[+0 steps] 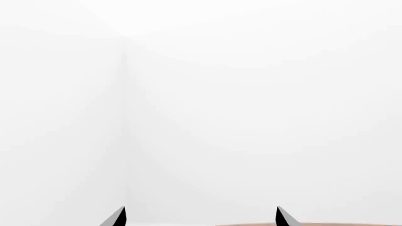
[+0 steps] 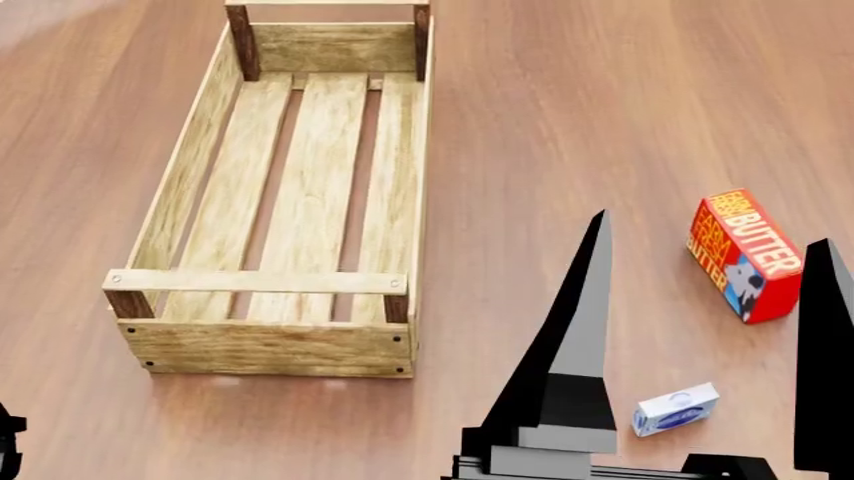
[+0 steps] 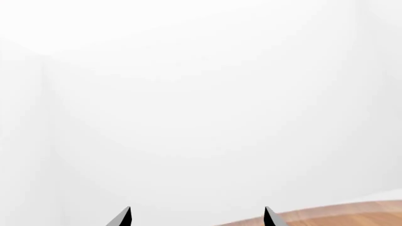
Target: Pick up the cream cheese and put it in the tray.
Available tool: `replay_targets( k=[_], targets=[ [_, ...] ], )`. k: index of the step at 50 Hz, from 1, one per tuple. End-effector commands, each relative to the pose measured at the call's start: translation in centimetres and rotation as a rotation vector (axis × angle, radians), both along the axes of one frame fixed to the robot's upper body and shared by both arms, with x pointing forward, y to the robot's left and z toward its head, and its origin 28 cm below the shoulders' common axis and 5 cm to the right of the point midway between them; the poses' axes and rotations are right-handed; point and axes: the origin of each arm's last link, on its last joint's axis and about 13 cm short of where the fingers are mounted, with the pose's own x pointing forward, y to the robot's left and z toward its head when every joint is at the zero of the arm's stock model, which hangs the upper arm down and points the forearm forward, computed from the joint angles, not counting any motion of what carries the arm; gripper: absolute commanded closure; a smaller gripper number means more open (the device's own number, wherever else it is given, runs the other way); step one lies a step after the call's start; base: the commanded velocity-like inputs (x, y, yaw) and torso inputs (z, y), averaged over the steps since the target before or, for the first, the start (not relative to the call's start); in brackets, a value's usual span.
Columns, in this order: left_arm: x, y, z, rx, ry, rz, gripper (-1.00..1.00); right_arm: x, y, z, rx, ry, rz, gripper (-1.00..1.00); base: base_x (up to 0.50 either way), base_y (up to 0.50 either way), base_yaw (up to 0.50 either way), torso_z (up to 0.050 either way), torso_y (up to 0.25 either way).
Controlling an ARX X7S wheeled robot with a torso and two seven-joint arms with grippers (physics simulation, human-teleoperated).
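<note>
The cream cheese is a small pale blue-white box lying flat on the wooden table at the near right. The tray, a long slatted wooden crate, stands empty to its left. My right gripper is open and empty, raised close to the head camera. Its two dark fingers frame the cream cheese in that view without touching it. In the right wrist view the gripper shows only its spread tips, against a white wall. My left gripper is also open and empty, facing the wall.
A red-orange butter box stands on the table beyond the cream cheese, to the tray's right. A strip of the table edge shows in the right wrist view. A dark part of the left arm shows at the near left.
</note>
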Motion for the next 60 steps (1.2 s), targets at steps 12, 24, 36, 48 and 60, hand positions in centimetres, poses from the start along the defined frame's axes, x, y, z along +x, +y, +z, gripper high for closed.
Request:
replay_targets(
  k=[12,24,36,48,60],
  targets=[
    [-0.08,0.31,-0.1,-0.026,0.014,0.014,-1.0,0.46,-0.07,0.19,-0.005,-0.04,-0.016,-1.0,0.46,-0.01,0.0,0.0,0.0],
    [-0.01,0.26,-0.15,-0.026,0.015,0.013,-1.0,0.58,-0.11,0.22,-0.006,-0.042,-0.04,-1.0,0.2,0.0,0.0,0.0,0.001],
    [-0.06,0.28,-0.09,-0.026,0.013,0.014,-1.0,0.46,-0.23,0.33,0.009,-0.046,-0.03,-1.0,0.02,0.0,0.0,0.0,0.0],
    [-0.08,0.26,-0.06,-0.024,0.012,0.015,-1.0,0.42,-0.21,0.3,0.01,-0.047,-0.026,-1.0,0.33,0.0,0.0,0.0,0.0],
    [-0.11,0.28,-0.07,-0.024,0.012,0.015,-1.0,0.4,-0.19,0.37,0.005,-0.047,-0.04,-1.0,0.17,0.0,0.0,0.0,0.001]
  ],
)
